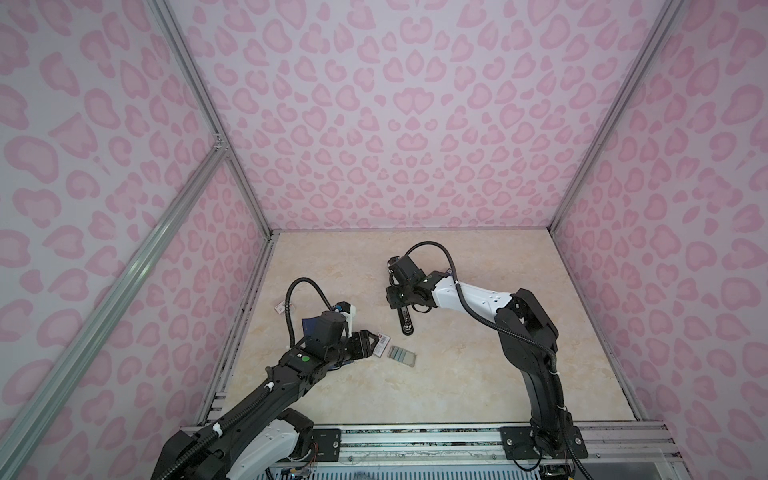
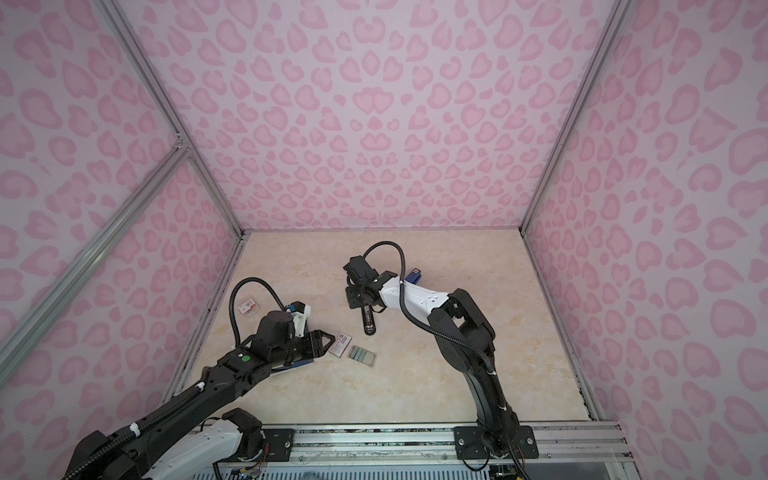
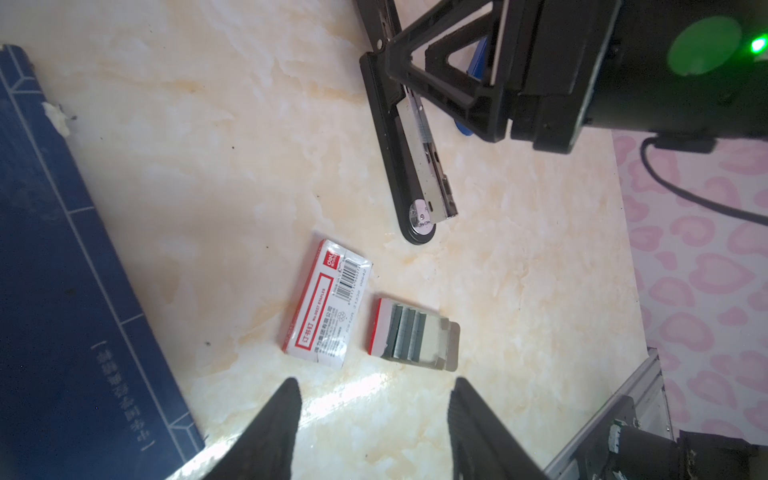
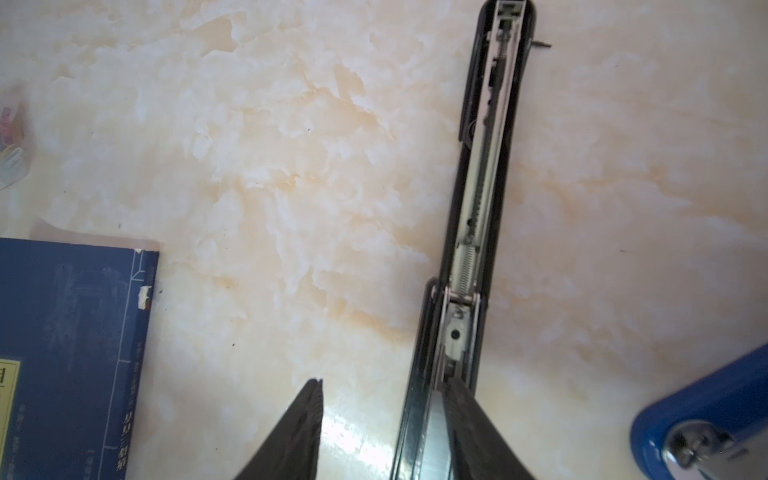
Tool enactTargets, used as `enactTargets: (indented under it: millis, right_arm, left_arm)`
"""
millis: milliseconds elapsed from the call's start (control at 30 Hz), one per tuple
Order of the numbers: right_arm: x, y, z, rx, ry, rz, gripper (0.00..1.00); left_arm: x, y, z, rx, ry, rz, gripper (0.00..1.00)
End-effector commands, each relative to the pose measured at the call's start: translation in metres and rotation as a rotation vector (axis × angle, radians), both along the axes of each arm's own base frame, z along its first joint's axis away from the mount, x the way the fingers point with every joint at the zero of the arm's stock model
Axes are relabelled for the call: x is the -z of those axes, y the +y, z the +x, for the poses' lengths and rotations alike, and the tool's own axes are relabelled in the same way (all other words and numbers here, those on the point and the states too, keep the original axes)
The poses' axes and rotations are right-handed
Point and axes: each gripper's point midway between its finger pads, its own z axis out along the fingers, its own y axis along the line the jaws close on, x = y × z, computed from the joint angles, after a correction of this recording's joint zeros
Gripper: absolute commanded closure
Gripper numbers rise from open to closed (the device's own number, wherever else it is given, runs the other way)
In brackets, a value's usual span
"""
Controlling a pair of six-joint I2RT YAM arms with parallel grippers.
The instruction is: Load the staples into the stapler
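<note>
Since the black stapler [image 4: 478, 199] lies swung open on the bench [image 4: 291, 166], its magazine exposed, the step in hand looks like fetching the staples [image 3: 405, 334], which sit in an open tray [image 3: 451, 332] just beside the white-and-red box [image 3: 328, 307]. The right end effector [image 4: 384, 384] is spread, one finger at the stapler. The left end effector [image 3: 376, 384], spread and empty near the tray, must next pinch a strip.

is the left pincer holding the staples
No, the staples lie in their tray, clear of the left pincer, whose jaws stand apart with nothing between them.
</note>
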Motion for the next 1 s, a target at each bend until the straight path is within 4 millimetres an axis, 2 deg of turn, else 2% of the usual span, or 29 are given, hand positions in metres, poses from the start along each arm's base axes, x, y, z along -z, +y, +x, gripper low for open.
enactTargets:
  millis: [0,267,600,967]
  right_arm:
    - [0.013,-0.005,0.001,0.001,0.024,-0.043,0.5]
    - [0.028,-0.005,-0.004,-0.001,0.062,-0.054,0.51]
    - [0.034,-0.006,-0.014,-0.015,0.081,-0.082,0.54]
    - [0.032,-0.012,-0.041,-0.026,0.105,-0.141,0.54]
  left_arm:
    - [-0.004,0.0,0.004,-0.008,-0.017,-0.007,0.4]
    - [-0.004,0.0,0.004,-0.009,-0.019,-0.005,0.4]
    - [-0.004,0.0,0.005,-0.009,-0.018,-0.004,0.4]
    - [-0.003,0.001,0.004,-0.015,-0.021,-0.002,0.4]
